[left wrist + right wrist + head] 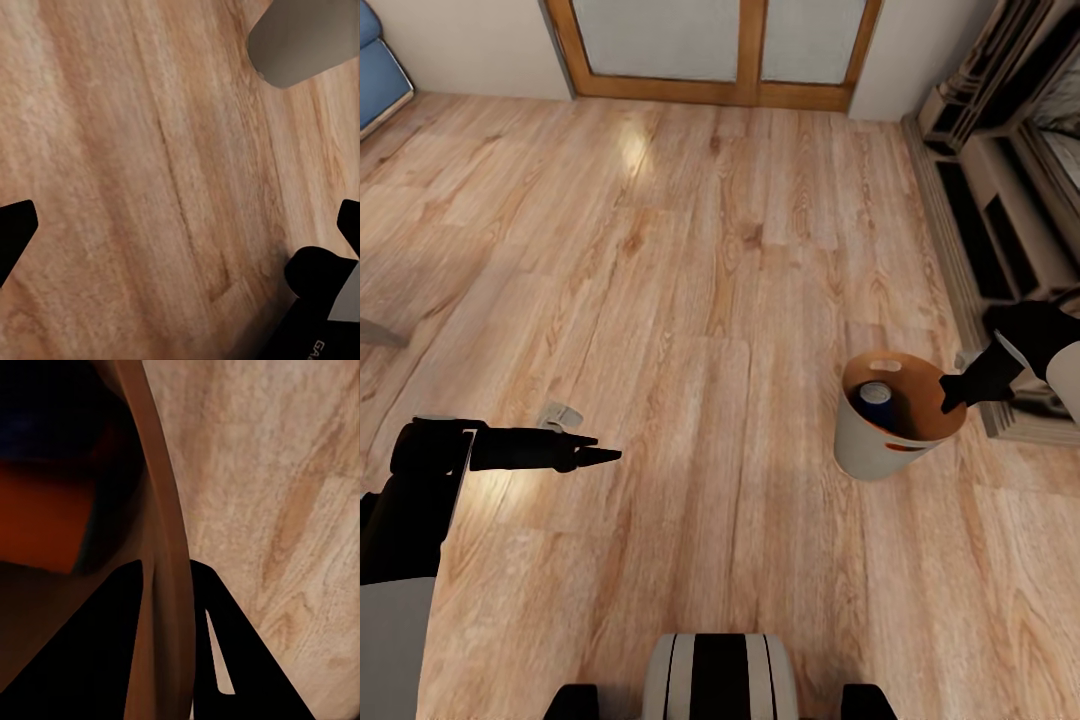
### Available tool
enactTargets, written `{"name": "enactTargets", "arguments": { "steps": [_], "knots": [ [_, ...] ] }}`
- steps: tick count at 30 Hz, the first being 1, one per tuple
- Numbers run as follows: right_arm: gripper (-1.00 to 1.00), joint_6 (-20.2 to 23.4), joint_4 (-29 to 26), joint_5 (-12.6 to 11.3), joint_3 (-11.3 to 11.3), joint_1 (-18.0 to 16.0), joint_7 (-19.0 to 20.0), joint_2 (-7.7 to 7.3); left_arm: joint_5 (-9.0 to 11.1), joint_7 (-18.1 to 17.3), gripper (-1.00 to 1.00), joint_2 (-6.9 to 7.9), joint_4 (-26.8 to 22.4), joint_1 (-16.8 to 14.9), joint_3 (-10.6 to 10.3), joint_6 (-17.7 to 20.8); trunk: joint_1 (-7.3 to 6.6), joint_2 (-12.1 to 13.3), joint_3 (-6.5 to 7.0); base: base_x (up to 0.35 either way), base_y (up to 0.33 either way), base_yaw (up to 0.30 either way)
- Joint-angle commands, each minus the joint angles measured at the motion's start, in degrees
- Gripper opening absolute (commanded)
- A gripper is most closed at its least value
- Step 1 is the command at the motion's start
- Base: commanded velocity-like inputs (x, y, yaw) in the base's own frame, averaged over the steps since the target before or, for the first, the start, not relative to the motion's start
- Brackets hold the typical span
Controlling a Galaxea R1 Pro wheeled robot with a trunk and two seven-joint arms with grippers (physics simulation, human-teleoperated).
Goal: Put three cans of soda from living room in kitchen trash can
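We see the trash can held up off the wood floor of the living room, near the fireplace surround at the robot's right. Inside it, the silver-grey top of a dark blue soda can shows; most of that can's body is hidden by the bucket wall. An orange patch low at the bucket's near side is too small for us to identify. In the right wrist view the bucket's interior is dark, with a blurred blue shape above an orange one; no label can be read.

The right end effector is clamped on the trash can's rim, one finger inside the wall and one outside. The left end effector hangs over bare floor with its fingers spread apart, holding nothing. Pale lettering on its housing is cut off and unreadable.

Wood-framed glass doors and a blue sofa corner are cropped by the upper edge.
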Motion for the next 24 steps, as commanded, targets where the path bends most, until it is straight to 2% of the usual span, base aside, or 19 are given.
{"name": "enactTargets", "arguments": {
  "steps": [1,4,9,15,24],
  "knots": [
    [-1.00,0.28,0.02,-0.67,-0.50,-0.04,0.07,-0.01,0.01,0.00,1.00,0.00,0.00,0.02,0.00,0.00,0.01,-0.02,-0.22,0.000,0.000,0.000],
    [-1.00,0.28,0.02,-0.67,-0.50,-0.06,0.07,-0.03,0.05,0.00,1.00,-0.10,0.00,0.00,0.02,-0.01,0.09,-0.06,-0.89,0.000,0.000,0.000],
    [-1.00,0.28,0.02,-0.67,-0.43,-0.08,0.07,-0.07,0.09,-0.02,1.00,-0.16,0.00,0.03,0.07,-0.02,0.09,-0.06,-0.89,0.000,0.000,0.000],
    [-1.00,0.28,0.02,-0.67,-0.42,-0.04,0.07,-0.06,0.02,0.00,1.00,-0.30,-0.02,0.02,0.01,0.00,0.24,-0.14,-2.21,0.000,0.000,0.000],
    [-1.00,0.28,0.02,-0.67,-0.41,-0.04,0.07,-0.06,0.09,-0.08,1.00,-0.35,-0.07,0.07,0.08,-0.08,0.27,-0.15,-2.44,0.000,0.000,0.000]
  ]
}}
